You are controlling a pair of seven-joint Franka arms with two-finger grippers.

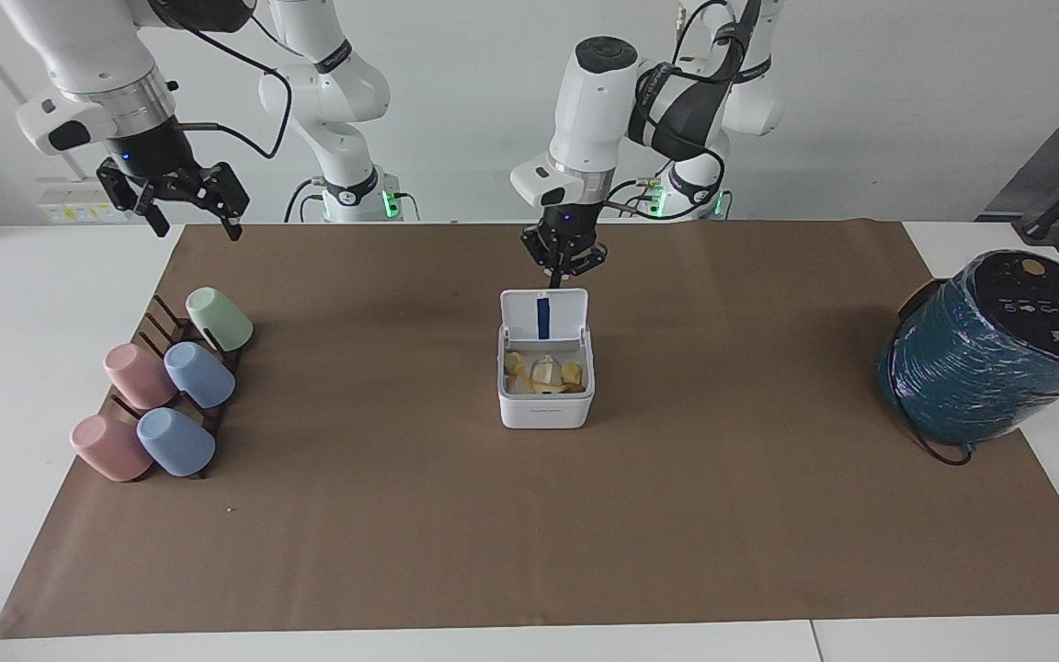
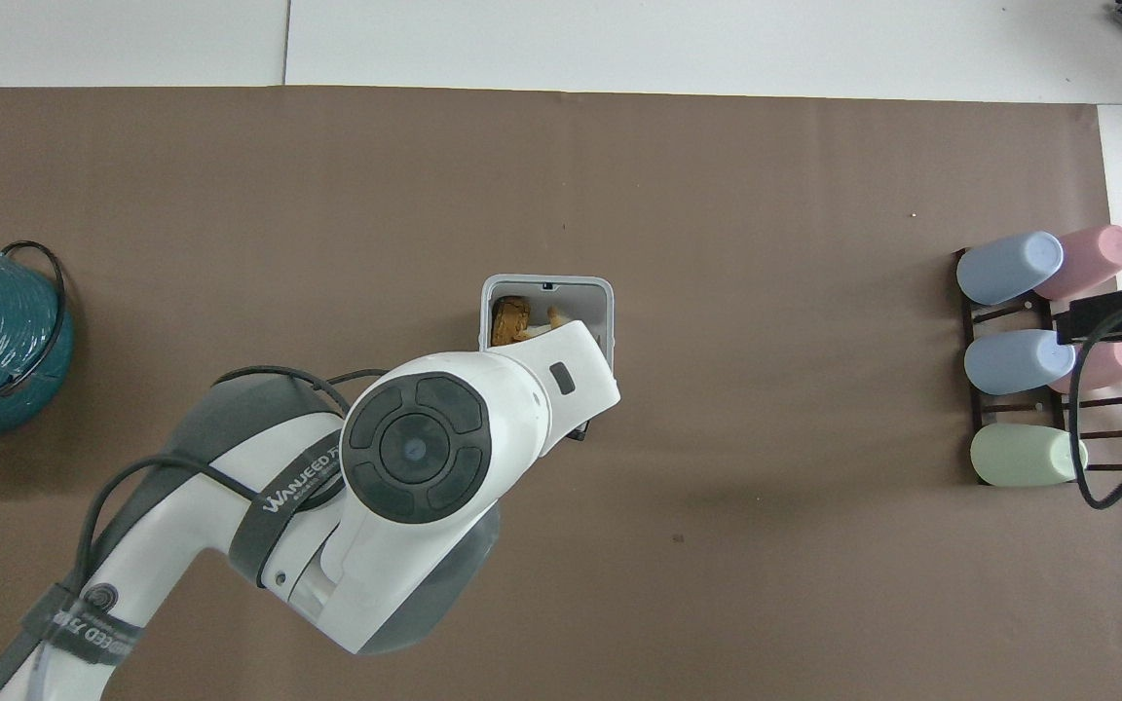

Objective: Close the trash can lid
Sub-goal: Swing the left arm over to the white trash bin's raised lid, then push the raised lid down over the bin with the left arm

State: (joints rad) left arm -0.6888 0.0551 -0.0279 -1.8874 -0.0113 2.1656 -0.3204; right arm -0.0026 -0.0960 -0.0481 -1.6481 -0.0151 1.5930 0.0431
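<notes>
The left pincer (image 1: 564,267) hangs in the air just above the upright lid (image 1: 544,317) of the trash can (image 1: 545,405), which sits below it at the middle of the desk (image 1: 401,552); its fingers are together. The lid stands open, blue stripe showing, with scraps visible in the can. The right pincer (image 1: 182,210) waits with fingers spread, up over the desk's edge above the cup rack (image 1: 162,326).
</notes>
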